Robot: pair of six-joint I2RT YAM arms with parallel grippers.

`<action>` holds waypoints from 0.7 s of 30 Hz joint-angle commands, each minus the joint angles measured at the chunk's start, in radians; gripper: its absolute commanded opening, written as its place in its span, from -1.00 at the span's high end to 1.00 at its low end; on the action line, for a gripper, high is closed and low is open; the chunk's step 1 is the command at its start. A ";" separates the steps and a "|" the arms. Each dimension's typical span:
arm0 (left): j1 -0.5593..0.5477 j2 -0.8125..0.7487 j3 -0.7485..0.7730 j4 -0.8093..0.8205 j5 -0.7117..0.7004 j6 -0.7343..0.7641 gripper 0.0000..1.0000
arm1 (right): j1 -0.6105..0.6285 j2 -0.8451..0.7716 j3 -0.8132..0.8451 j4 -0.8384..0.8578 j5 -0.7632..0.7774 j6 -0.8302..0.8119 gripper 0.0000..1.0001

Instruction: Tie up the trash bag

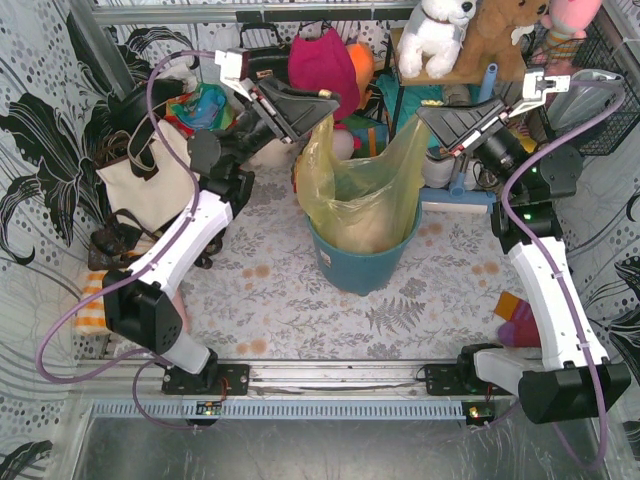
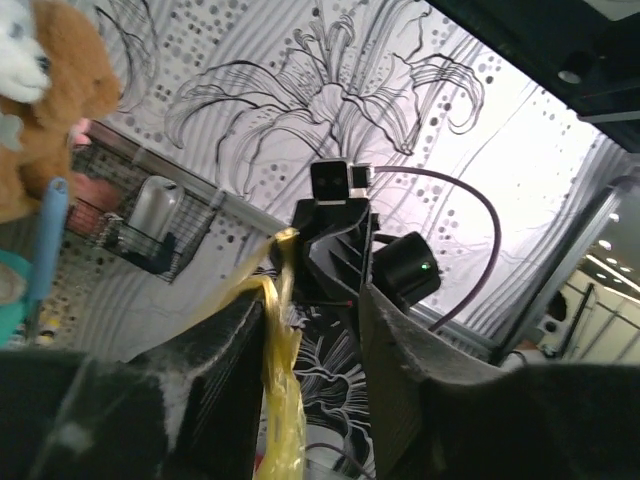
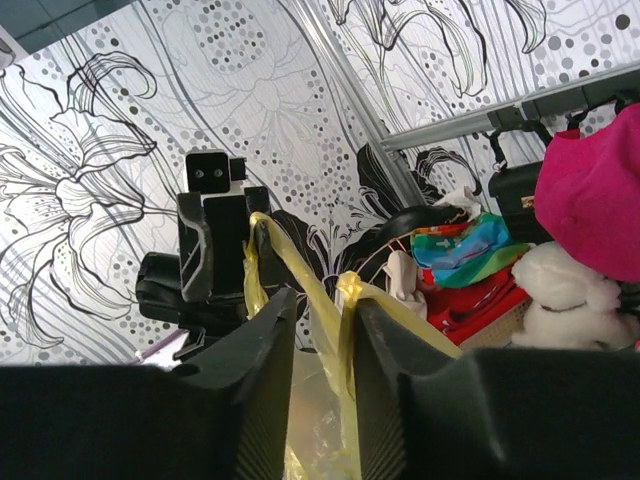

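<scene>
Yellow-green plastic front and centre: the trash bag [image 1: 360, 185] sits down in the teal bin [image 1: 362, 268]. Its body bulges above the bin's rim, and its two handles are stretched up and apart like ears. Above the bin on one side, the left gripper [image 1: 325, 108] meets one handle. Above it on the other side, the right gripper [image 1: 428, 120] meets the other. The mouth of the bag gapes between them, untied.

Over to the left wrist view: the fingers [image 2: 200, 390] are spread, with a clear gap between them. A twisted yellow strand of handle runs up through that gap, lying against one finger and folding over its tip. Hooked, then, not pinched.

Right wrist view, same story: fingers [image 3: 430, 380] parted, the strand running up the inner face of one and draping over it. The left gripper shows opposite, with yellow plastic at its tip.

Now around the bin. It stands on the fern-printed surface [image 1: 270, 300], roughly midway between the two arms. On the left arm's side of the bin sits a cream tote bag [image 1: 140, 185] with dark straps, well apart from it. Behind the bin there's a magenta bundle [image 1: 320, 60], and further back a white plush toy [image 1: 437, 35] sits beside a brown plush toy [image 1: 500, 35]. Something pale shows dimly through the plastic low in the bin, but I can't tell what.
</scene>
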 commanded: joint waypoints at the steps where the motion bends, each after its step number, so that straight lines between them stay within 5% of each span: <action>1: -0.045 -0.009 0.151 0.007 0.081 0.030 -0.04 | 0.006 -0.013 0.051 0.055 -0.016 -0.007 0.25; 12: -0.075 -0.041 0.272 -0.262 0.104 0.205 -0.20 | 0.006 0.065 0.268 0.033 -0.035 -0.009 0.01; 21: -0.076 -0.109 0.103 -0.321 0.023 0.282 -0.23 | 0.006 0.009 0.153 -0.037 -0.010 -0.053 -0.04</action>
